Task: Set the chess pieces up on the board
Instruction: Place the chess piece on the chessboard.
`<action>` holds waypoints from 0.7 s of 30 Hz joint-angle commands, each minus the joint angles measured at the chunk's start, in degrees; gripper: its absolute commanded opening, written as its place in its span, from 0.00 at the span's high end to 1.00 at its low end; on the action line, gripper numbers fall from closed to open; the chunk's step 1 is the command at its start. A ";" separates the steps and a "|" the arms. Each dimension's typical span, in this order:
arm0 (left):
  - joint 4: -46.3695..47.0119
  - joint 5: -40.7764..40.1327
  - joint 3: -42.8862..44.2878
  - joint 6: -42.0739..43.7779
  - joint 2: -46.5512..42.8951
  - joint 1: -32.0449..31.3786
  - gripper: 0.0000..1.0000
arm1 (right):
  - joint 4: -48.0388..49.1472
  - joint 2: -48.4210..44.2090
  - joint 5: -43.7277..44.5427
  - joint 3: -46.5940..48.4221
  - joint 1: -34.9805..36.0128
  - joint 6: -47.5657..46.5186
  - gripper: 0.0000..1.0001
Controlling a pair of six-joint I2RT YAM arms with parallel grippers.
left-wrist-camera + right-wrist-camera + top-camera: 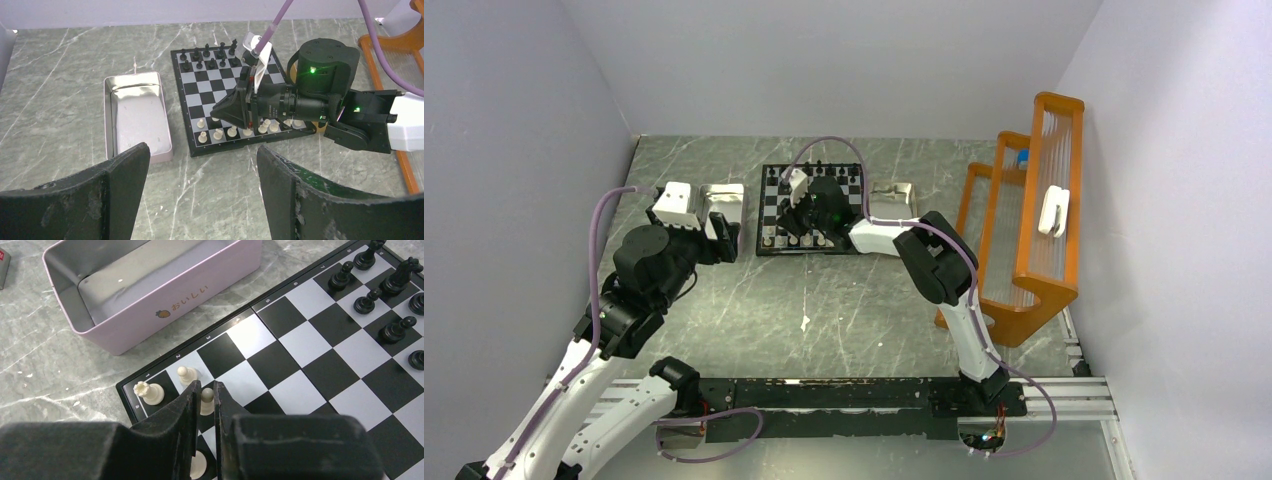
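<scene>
The right gripper [207, 386], its black jaws pinched on a tiny cream pawn [206, 402] near the corner of the small black-and-white checked chessboard [300, 360], could, if it opens unevenly or lifts askew, tip it into the neighbouring cream pawn [187, 375] — they stand close.

1 board [772, 205], 2 tins [724, 203] [896, 197], 1 rack [1024, 250] (pcs [150, 392] partly hidden)

Small square chessboard [210, 95], black-and-white checks, thin dark frame; flat on the grey marbled tabletop [60, 65]. Tiny black chessmen [212, 63]: upright, clustered in its two far rows. Tiny cream chessmen [202, 136]: upright along its near rows. One cream pawn [207, 402]: upright between the right gripper's [206, 386] close-set fingers.
</scene>
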 commanded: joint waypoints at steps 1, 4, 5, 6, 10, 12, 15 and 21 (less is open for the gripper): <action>0.48 -0.12 -0.03 0.35 -0.12 0.56 0.18 | -0.37 1.23 -0.40 1.94 0.47 -0.48 0.81; 0.47 -0.14 -0.03 0.33 -0.20 0.56 0.18 | -1.32 1.55 -0.65 2.65 0.41 -0.53 0.80; 0.48 -0.14 -0.03 0.30 -0.28 0.58 0.18 | -1.59 1.73 -0.80 2.89 0.41 -0.45 0.80; 0.48 -0.14 -0.11 0.34 -0.26 0.56 0.18 | -1.73 1.82 -0.92 3.03 0.41 -0.30 0.80; 0.39 -0.22 -0.04 0.32 -0.27 0.56 0.18 | -2.40 2.21 -0.91 3.41 0.44 0.03 0.80; 0.46 -0.15 -0.10 0.28 -0.27 0.56 0.18 | -2.91 2.27 -0.79 3.56 0.42 -0.10 0.80; 0.45 -0.14 -0.04 0.30 -0.28 0.56 0.18 | -3.60 2.19 -0.54 3.80 0.41 -0.31 0.80; 0.47 -0.14 -0.05 0.34 -0.24 0.56 0.18 | -4.30 2.29 -0.36 4.25 0.43 -0.14 0.78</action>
